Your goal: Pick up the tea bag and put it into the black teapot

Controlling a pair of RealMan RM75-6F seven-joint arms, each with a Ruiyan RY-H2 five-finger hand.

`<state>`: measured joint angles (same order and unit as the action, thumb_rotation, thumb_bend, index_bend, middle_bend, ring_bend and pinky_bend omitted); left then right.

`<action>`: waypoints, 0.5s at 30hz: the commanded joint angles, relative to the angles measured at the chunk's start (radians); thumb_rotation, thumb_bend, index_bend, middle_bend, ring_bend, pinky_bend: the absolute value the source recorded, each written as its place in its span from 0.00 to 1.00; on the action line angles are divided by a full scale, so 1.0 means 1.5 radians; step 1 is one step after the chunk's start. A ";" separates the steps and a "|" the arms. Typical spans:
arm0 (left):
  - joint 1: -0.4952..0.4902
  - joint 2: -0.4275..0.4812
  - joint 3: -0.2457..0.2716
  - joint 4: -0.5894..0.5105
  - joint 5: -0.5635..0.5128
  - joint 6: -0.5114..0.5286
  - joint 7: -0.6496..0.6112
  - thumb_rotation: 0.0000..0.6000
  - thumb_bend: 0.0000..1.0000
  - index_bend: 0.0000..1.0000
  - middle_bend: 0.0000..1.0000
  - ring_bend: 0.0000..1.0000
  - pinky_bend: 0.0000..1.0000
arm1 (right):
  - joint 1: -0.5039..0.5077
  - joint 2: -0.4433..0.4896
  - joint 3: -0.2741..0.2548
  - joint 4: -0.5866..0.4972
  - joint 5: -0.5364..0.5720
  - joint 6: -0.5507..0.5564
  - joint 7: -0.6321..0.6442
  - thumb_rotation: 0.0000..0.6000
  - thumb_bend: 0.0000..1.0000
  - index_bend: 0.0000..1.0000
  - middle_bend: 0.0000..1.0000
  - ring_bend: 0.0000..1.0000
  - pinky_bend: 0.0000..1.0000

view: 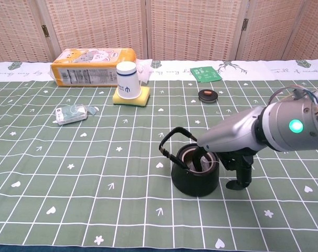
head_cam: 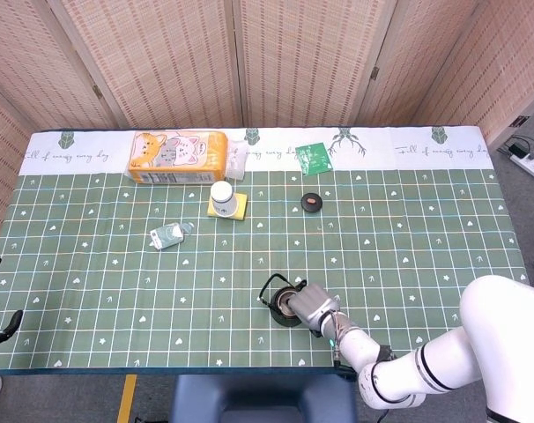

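The black teapot (view: 194,177) stands lidless near the table's front edge, its handle tipped to the left; the head view shows the teapot (head_cam: 283,310) too. My right hand (view: 228,155) hangs over its right rim, and a dark fingertip (view: 205,157) dips into the opening. The tea bag (view: 193,156) shows only as a pale patch inside the pot beside that fingertip, which pushes it down. From above, the right hand (head_cam: 315,309) covers the pot's right side. Only dark fingertips of my left hand (head_cam: 4,328) show at the far left edge, spread and holding nothing.
The pot's round black lid (view: 207,95) lies behind it. A white cup (view: 126,73) stands on a yellow sponge, with an orange package (view: 93,66) at the back left. A small crumpled packet (view: 71,113) lies left and a green sachet (view: 205,74) lies far back.
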<state>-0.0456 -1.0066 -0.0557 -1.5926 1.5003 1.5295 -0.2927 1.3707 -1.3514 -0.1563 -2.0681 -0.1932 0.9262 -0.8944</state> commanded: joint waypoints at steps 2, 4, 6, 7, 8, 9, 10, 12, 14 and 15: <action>0.000 0.000 0.001 0.001 0.000 -0.001 0.002 1.00 0.35 0.00 0.00 0.00 0.00 | -0.002 0.018 0.000 -0.024 -0.017 0.015 0.010 1.00 0.43 0.23 1.00 1.00 0.86; 0.000 0.000 0.001 0.000 0.002 -0.001 0.005 1.00 0.35 0.00 0.00 0.00 0.00 | -0.009 0.039 -0.001 -0.051 -0.039 0.031 0.020 1.00 0.43 0.23 1.00 1.00 0.86; 0.000 -0.001 0.002 -0.002 0.005 0.002 0.010 1.00 0.35 0.00 0.00 0.00 0.00 | -0.021 0.066 -0.003 -0.085 -0.071 0.053 0.031 1.00 0.43 0.23 1.00 1.00 0.86; 0.001 -0.002 0.003 -0.003 0.007 0.003 0.013 1.00 0.35 0.00 0.00 0.00 0.00 | -0.028 0.079 -0.004 -0.100 -0.088 0.064 0.036 1.00 0.43 0.23 1.00 1.00 0.86; 0.001 -0.003 0.004 -0.004 0.010 0.005 0.017 1.00 0.35 0.00 0.00 0.00 0.00 | -0.037 0.095 -0.007 -0.120 -0.111 0.080 0.041 1.00 0.43 0.23 1.00 1.00 0.86; 0.002 -0.003 0.005 -0.005 0.011 0.006 0.020 1.00 0.35 0.00 0.00 0.00 0.00 | -0.044 0.107 -0.010 -0.135 -0.130 0.094 0.042 1.00 0.43 0.22 1.00 1.00 0.86; 0.002 -0.004 0.005 -0.007 0.013 0.008 0.023 1.00 0.35 0.00 0.00 0.00 0.00 | -0.052 0.118 -0.013 -0.149 -0.150 0.110 0.043 1.00 0.43 0.22 1.00 1.00 0.86; 0.003 -0.004 0.007 -0.009 0.018 0.011 0.027 1.00 0.35 0.00 0.00 0.00 0.00 | -0.074 0.143 -0.022 -0.181 -0.198 0.152 0.043 1.00 0.43 0.21 1.00 1.00 0.86; 0.002 -0.005 0.008 -0.010 0.022 0.012 0.034 1.00 0.35 0.00 0.00 0.00 0.00 | -0.110 0.161 -0.037 -0.192 -0.274 0.199 0.046 1.00 0.43 0.21 1.00 1.00 0.85; 0.002 -0.005 0.010 -0.011 0.024 0.012 0.038 1.00 0.35 0.00 0.00 0.00 0.00 | -0.134 0.166 -0.049 -0.192 -0.319 0.225 0.048 1.00 0.43 0.20 0.99 1.00 0.84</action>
<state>-0.0421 -1.0140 -0.0432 -1.6073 1.5332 1.5468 -0.2395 1.2578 -1.1554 -0.1892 -2.3173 -0.5172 1.1544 -0.8350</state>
